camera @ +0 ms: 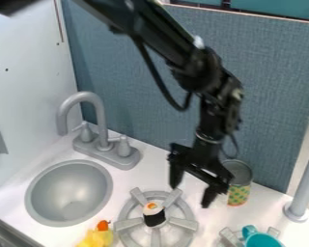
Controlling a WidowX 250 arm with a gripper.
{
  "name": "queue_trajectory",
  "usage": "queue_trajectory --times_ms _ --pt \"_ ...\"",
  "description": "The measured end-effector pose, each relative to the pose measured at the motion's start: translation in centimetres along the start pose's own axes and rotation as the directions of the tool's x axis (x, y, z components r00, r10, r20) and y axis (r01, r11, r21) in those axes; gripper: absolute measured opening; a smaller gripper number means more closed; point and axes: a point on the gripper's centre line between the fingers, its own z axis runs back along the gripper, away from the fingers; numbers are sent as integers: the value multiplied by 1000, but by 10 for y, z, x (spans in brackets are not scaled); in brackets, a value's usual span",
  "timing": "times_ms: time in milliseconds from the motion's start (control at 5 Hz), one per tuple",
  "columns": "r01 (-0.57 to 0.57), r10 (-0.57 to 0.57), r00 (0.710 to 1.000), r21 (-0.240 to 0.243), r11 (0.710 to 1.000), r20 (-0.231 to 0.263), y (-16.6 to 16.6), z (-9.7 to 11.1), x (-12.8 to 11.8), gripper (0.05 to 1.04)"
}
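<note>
At the centre of the stove ring (126, 236), taken as the dial's middle, stands the sushi (154, 214), white with a dark band and an orange spot on top. It is probably a light toy, firm or slightly springy and not fragile; the banded sides look the best hold, since the rounded top might slip. The gripper (191, 196) hangs between one and two o'clock, fingers spread with nothing between them. The can (238, 194), at two o'clock just beside the gripper, looks upright, rigid and light, best held around its wall; its contents I can't tell. At three o'clock sits the teal cup (261, 240), contents also unclear. The sink (66, 194) lies at ten, a pale round patch in its bowl, and the duck (98, 237) near eight.
</note>
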Motion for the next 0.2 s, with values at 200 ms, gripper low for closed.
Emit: queue_trajectory --times_ms 200 --pt "2 -4 998 -20 1000 -66 3 10 -21 1001"
